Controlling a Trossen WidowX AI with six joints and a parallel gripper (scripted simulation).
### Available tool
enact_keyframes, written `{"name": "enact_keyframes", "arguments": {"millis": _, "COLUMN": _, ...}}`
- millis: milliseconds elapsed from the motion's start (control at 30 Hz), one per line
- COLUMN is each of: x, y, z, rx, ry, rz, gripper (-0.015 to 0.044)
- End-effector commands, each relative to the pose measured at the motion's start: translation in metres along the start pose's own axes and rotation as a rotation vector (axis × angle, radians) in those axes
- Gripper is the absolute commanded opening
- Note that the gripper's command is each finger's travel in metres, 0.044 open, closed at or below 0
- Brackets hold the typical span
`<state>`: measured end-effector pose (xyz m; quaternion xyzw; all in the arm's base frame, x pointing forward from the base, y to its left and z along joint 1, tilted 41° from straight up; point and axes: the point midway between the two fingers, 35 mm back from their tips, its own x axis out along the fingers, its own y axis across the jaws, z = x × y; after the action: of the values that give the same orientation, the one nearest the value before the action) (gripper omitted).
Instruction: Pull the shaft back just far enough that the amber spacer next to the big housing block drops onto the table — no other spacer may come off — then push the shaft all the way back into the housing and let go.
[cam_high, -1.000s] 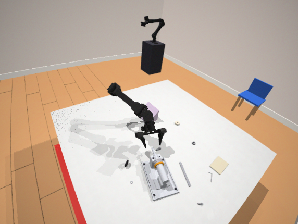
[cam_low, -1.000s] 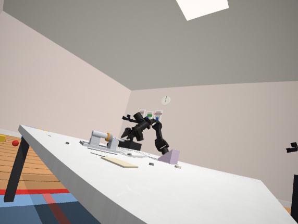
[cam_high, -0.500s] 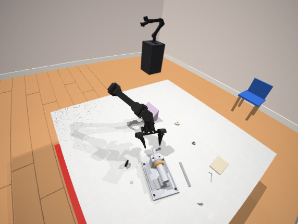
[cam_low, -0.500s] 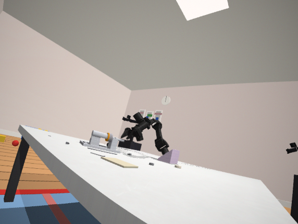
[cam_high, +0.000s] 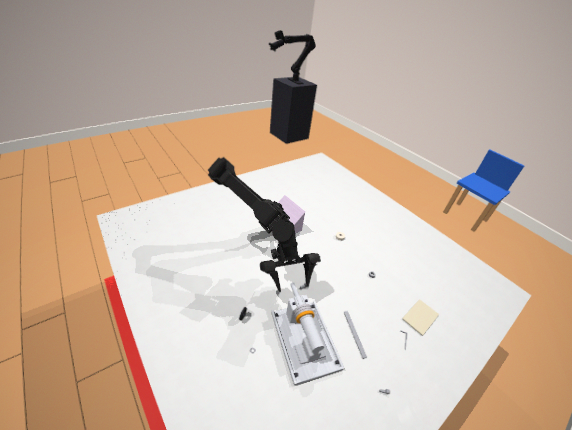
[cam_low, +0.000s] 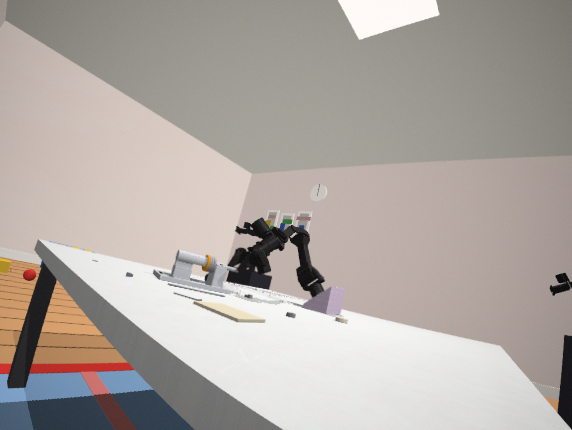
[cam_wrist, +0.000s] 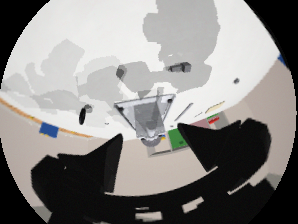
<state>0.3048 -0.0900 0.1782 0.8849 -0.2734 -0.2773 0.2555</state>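
Shaft (cam_high: 295, 290) (cam_low: 230, 269) partly hidden inside housing; amber spacer (cam_high: 303, 314) (cam_low: 208, 263) beside housing block (cam_high: 312, 335) (cam_low: 190, 258), lower edge unclear. Gripper (cam_high: 293, 289) (cam_wrist: 150, 131) wide open, holds nothing; contact with shaft, cannot tell.

Round white wall clock (cam_low: 318, 192): a dark hand shows, but no numerals can be read.
Small framed wall posters with coloured blocks (cam_low: 272, 218) (cam_wrist: 177, 140): no lettering can be made out.
Grey metal housing assembly with the amber ring (cam_high: 319, 377) (cam_low: 192, 284) (cam_wrist: 145, 102): no label or number can be read.
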Motion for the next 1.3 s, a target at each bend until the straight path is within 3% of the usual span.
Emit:
{"name": "enact_keyframes", "arguments": {"millis": 0, "x": 0.008, "y": -0.001, "z": 0.001, "rx": -0.008, "ry": -0.002, "rz": -0.004, "gripper": 0.0440}}
{"name": "enact_keyframes", "arguments": {"millis": 1267, "x": 0.019, "y": -0.001, "z": 0.001, "rx": -0.009, "ry": 0.000, "rz": -0.003, "gripper": 0.0440}}
